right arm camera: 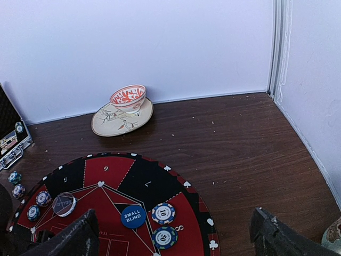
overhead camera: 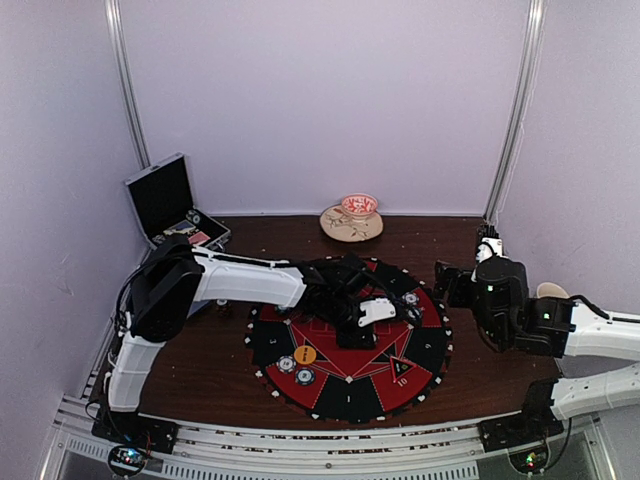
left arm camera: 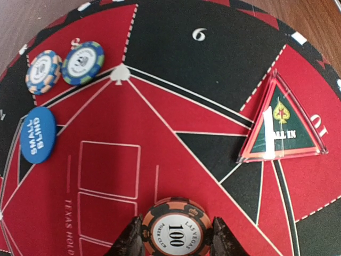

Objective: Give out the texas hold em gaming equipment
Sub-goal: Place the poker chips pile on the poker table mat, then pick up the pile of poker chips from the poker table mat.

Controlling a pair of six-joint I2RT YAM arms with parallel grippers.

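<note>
My left gripper [overhead camera: 355,332] hangs over the middle of the round red-and-black mat [overhead camera: 350,400]. It is shut on an orange-and-black 100 chip [left arm camera: 176,229] held flat just above the red felt. Two blue chips [left arm camera: 43,71] [left arm camera: 82,62] and a blue SMALL BLIND disc [left arm camera: 38,133] lie on the mat by seat 8; they also show in the right wrist view [right arm camera: 162,213] [right arm camera: 132,216]. Two chips [overhead camera: 287,363] and an orange disc [overhead camera: 305,354] lie front left. My right gripper [right arm camera: 175,221] is wide open and empty, off the mat's right edge [overhead camera: 465,262]. No cards show.
A triangular ALL IN marker [left arm camera: 279,125] lies near seat 10. The open black case [overhead camera: 170,200] stands at the back left with loose chips [right arm camera: 14,177] beside it. A red-patterned bowl [overhead camera: 358,206] sits on a plate [overhead camera: 340,228] at the back wall.
</note>
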